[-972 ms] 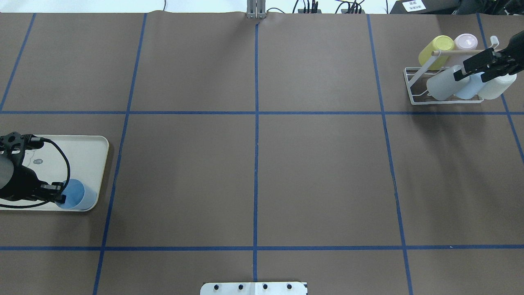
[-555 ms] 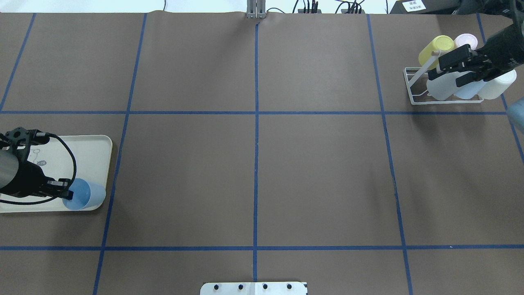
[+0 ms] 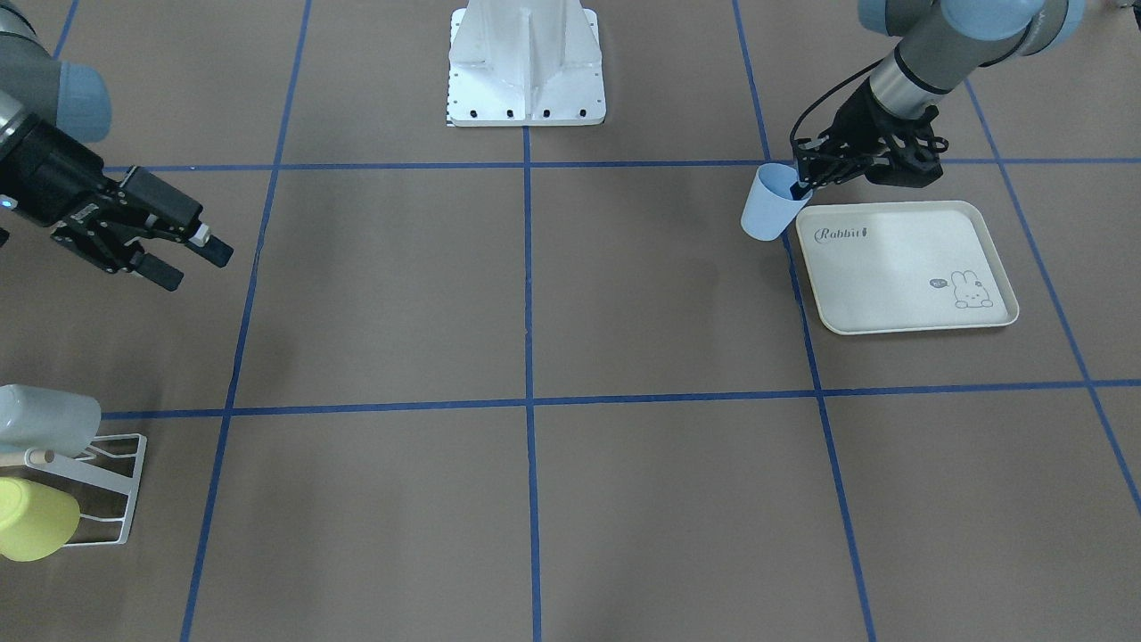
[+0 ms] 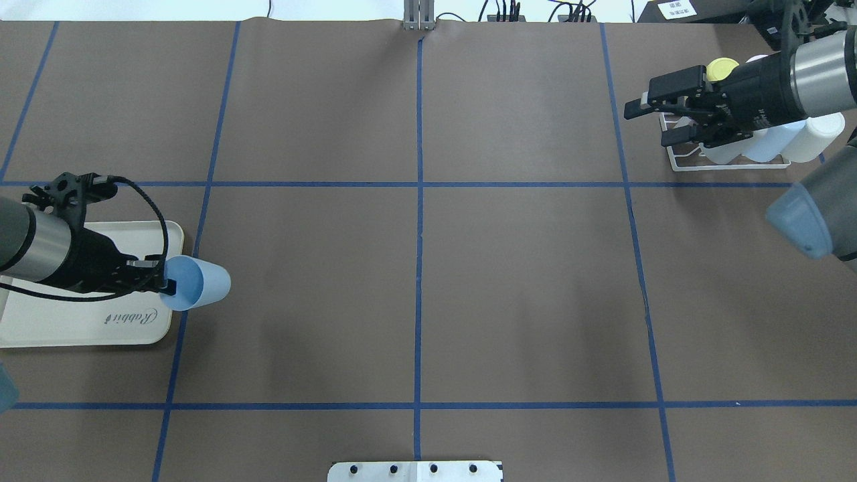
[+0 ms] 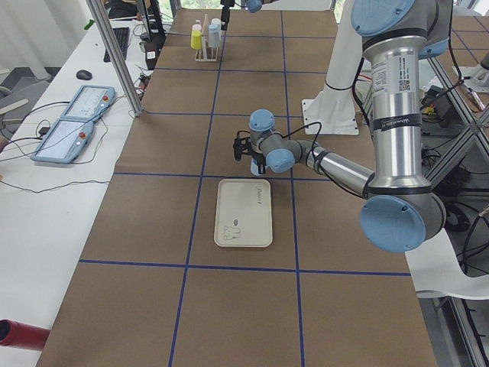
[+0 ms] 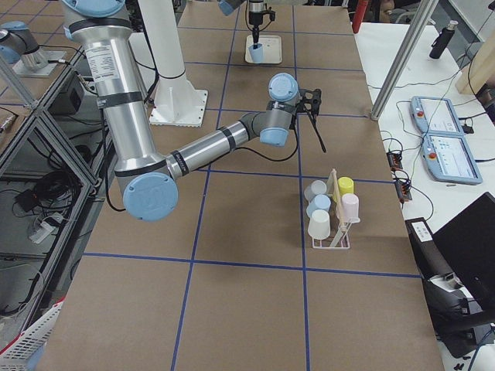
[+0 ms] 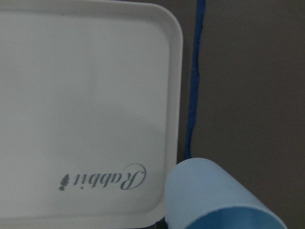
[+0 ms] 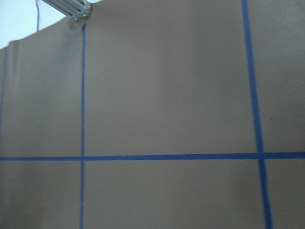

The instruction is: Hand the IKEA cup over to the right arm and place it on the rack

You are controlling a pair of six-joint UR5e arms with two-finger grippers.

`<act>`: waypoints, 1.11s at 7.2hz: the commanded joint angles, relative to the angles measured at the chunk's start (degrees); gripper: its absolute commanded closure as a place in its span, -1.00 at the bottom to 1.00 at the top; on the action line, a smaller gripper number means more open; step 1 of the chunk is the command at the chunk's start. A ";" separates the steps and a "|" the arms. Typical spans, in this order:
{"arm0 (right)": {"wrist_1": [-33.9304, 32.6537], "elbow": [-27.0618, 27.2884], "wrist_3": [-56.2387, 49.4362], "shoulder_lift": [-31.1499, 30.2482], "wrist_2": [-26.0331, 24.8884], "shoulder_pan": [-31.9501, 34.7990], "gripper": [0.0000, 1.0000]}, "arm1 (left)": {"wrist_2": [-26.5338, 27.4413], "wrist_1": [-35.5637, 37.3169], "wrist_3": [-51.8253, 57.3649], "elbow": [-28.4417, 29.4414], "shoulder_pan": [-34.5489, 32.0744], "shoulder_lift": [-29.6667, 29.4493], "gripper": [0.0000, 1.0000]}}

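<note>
Left gripper (image 4: 163, 284), clamped on the blue cup (image 4: 201, 282) rim, has carried it off the rabbit tray (image 4: 60, 325) to just past the tray's edge, while the right gripper (image 4: 648, 124), jaws apart, has left the rack (image 4: 672, 166), far from the tray, so handover is likely next.

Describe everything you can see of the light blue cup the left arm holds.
The light blue cup is a plain tapered tumbler, plastic by its look, no handle. The left pincer grips its rim, one finger inside the mouth. It hangs tilted, mouth toward the arm, just beyond a corner of the cream tray, above a blue tape line. Nothing else seems to touch it.
</note>
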 commanded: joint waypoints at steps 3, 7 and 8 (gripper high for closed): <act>29.50 0.01 24.25 1.33 -14.44 -14.26 -0.96 | 0.14 -13.39 -17.68 3.69 0.12 -14.17 1.00; 33.35 2.63 35.79 9.76 -20.03 -23.87 -0.97 | 8.29 -67.71 -54.03 18.11 0.91 -16.44 1.00; 33.35 3.43 35.89 9.94 -20.03 -24.76 -0.97 | 10.15 -70.76 -59.67 18.04 1.00 -18.80 1.00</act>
